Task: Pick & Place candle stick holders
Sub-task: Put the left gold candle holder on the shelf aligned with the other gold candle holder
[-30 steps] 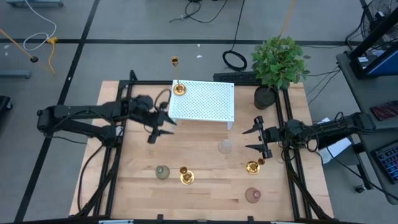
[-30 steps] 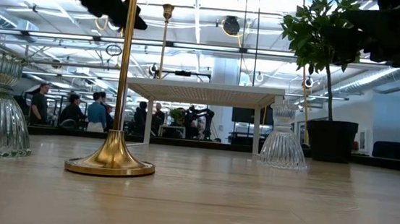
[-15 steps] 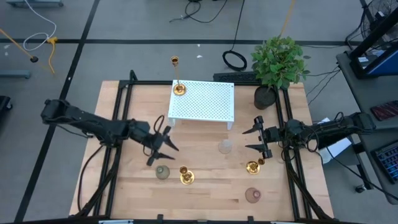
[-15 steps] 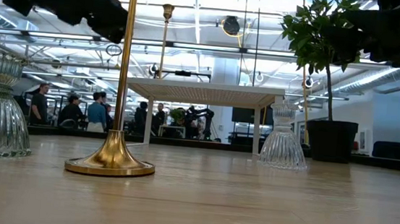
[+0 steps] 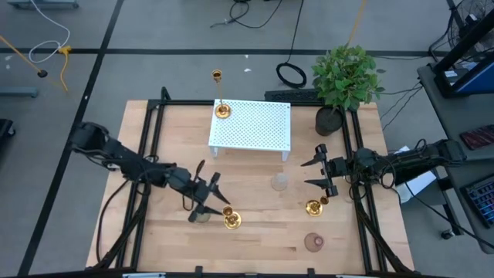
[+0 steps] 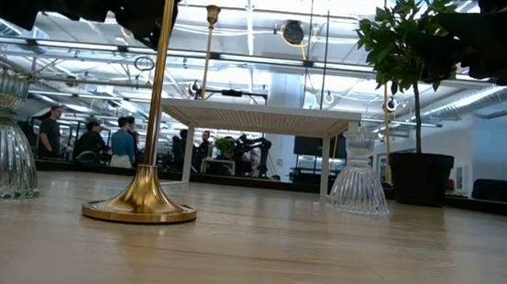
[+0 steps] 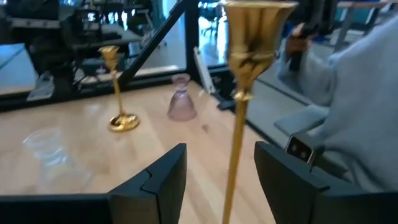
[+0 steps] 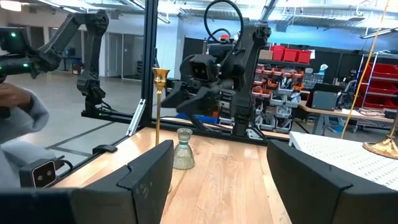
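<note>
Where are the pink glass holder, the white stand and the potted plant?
Pink holder (image 5: 313, 242), high view, on its round top.
White stand (image 5: 251, 125), high view, middle of its perforated top.
Plant (image 5: 347, 75), high view, on its leaves.

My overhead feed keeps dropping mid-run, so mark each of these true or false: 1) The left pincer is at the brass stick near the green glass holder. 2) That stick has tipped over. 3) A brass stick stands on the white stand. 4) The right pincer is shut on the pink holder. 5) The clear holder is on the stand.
1) True: the left pincer is open around the brass stick beside the green holder.
2) False: it stands upright.
3) True: a tall stick stands on the white stand, at its corner.
4) False: the right pincer is open and empty; the pink holder sits apart.
5) False: the clear holder is on the table.
</note>
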